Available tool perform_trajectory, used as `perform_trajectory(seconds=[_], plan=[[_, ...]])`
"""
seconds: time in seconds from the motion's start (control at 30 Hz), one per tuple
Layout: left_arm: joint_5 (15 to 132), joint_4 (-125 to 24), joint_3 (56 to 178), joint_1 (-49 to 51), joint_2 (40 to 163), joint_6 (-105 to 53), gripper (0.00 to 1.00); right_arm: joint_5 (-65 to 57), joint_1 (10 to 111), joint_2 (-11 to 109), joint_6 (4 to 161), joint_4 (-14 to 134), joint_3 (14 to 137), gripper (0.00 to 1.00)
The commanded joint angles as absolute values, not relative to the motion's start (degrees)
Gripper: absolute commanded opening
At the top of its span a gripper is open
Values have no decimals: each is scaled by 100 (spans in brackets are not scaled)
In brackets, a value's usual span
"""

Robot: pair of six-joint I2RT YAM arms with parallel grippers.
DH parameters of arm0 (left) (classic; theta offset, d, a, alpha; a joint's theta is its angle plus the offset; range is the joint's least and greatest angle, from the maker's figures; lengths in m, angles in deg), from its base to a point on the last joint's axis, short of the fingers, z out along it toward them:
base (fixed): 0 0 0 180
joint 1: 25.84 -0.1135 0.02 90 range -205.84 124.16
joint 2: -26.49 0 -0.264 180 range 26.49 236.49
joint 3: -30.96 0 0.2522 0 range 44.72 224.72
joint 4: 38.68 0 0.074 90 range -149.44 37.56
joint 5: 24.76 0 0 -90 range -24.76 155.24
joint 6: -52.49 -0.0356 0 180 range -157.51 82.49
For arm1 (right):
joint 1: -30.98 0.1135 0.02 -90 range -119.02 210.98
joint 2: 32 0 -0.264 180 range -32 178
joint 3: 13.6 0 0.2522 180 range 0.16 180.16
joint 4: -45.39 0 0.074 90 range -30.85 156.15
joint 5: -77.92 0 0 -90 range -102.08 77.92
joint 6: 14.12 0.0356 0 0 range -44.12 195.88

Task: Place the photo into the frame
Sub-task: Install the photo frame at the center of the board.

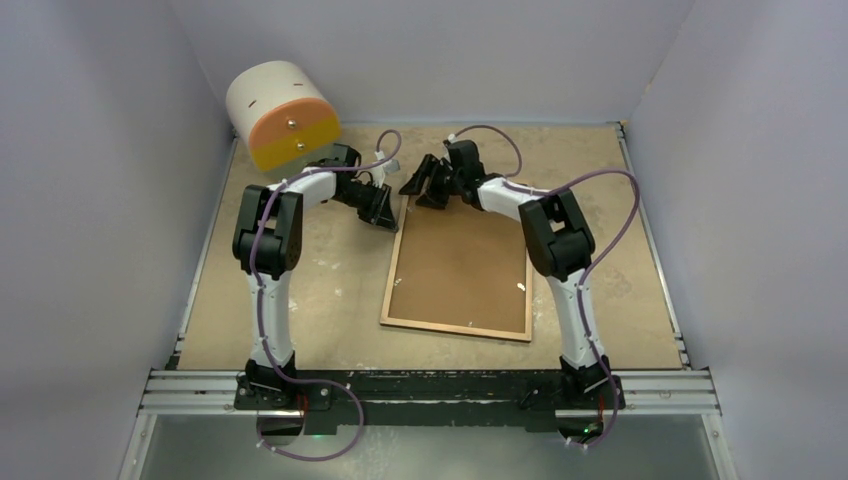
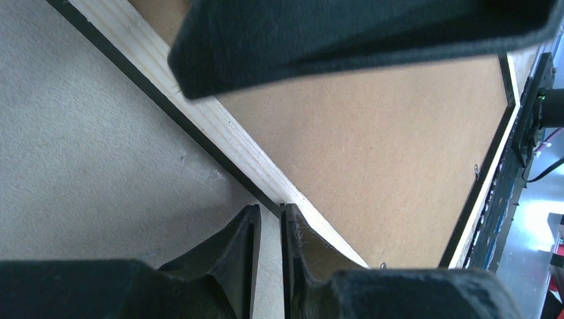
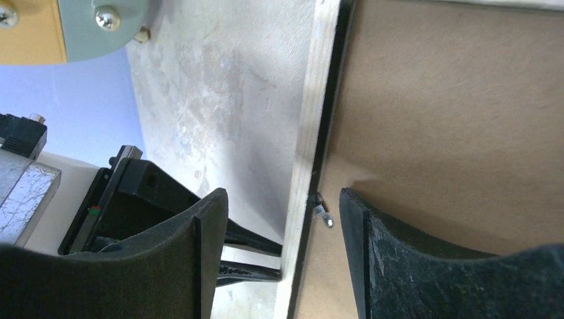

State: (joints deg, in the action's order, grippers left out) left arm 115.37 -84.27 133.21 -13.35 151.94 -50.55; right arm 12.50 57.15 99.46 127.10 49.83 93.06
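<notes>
The frame (image 1: 455, 328) lies face down mid-table, its light-wood rim (image 2: 219, 126) (image 3: 311, 100) around a brown backing panel (image 1: 460, 265) (image 2: 372, 146) (image 3: 452, 119). My left gripper (image 1: 384, 213) (image 2: 269, 207) is at the frame's left edge, jaws nearly together and resting against the rim's outer side. My right gripper (image 1: 428, 188) (image 3: 282, 194) is open at the left edge, near the far corner. It straddles the rim, with one finger over the table and the other over the panel. A small metal clip (image 3: 323, 215) sits between them. The photo is hidden or out of view.
A cream and orange rounded box (image 1: 282, 115) stands at the back left corner. Pale walls close in the table on three sides. A metal rail (image 1: 430, 385) carrying the arm bases runs along the near edge.
</notes>
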Motion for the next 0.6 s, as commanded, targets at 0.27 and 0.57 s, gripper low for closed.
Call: perform_trajectory(seconds=[0.27,0.57], plan=[[11217,-8549,13301,-1169,15169,-5284,20,-96,4689,9199,12009,5631,8868,62],[11204,-8553,13352,-1169,15189,-5280,20,-117,4574,9458,12082,5564,9041,59]])
